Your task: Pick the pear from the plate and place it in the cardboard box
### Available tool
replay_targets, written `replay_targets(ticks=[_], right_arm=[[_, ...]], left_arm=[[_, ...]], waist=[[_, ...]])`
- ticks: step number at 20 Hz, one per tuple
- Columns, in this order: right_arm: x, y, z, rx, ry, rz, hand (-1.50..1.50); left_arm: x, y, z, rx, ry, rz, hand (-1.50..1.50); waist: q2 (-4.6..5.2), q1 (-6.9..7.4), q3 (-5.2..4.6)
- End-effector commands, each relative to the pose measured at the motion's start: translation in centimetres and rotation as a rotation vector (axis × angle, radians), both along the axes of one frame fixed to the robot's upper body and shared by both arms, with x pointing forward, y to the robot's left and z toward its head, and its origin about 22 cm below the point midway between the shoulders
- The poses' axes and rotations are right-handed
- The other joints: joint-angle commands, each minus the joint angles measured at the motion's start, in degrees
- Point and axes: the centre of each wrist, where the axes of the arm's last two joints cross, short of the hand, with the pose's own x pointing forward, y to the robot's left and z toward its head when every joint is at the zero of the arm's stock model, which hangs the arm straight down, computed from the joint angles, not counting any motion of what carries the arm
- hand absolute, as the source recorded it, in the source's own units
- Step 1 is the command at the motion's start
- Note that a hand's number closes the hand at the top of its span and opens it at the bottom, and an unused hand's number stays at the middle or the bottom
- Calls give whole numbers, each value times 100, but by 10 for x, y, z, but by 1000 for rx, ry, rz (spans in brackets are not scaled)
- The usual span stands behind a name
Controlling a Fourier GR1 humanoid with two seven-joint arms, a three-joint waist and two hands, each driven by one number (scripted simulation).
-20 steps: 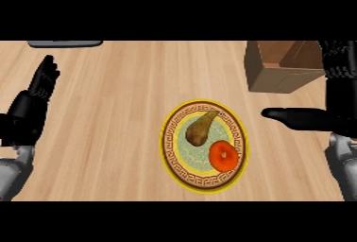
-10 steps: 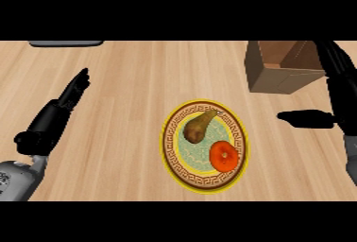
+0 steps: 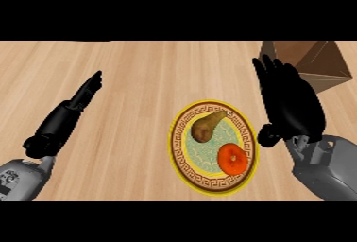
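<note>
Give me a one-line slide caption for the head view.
Open right hand hovers beside the plate holding a pear and an orange fruit; cardboard box behind.

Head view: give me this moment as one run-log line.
pear: on plate, ungrasped | right hand: open, beside plate | left hand: open | cardboard box: far right

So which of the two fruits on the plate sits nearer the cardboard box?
The brown pear; the round orange-red fruit lies farther down the plate.

Brown-olive pear, orange fruit, yellow-rimmed plate with brown key-pattern border, brown cardboard box.
</note>
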Motion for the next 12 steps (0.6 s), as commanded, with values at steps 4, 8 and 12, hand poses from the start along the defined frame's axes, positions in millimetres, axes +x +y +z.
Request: replay_targets(ticks=[4, 8, 12], right_arm=[[8, 87, -10, -217, 264, -80, -150], [21, 118, -26, -304, 338, -123, -150], [35, 148, -33, -328, 404, -180, -150]], left_arm=[[6, -6, 5, -4, -15, -24, 0], [10, -3, 5, -10, -8, -23, 0], [6, -3, -1, 1, -12, -32, 0]], waist=[[31, 141, 23], [41, 104, 25], [31, 136, 28]])
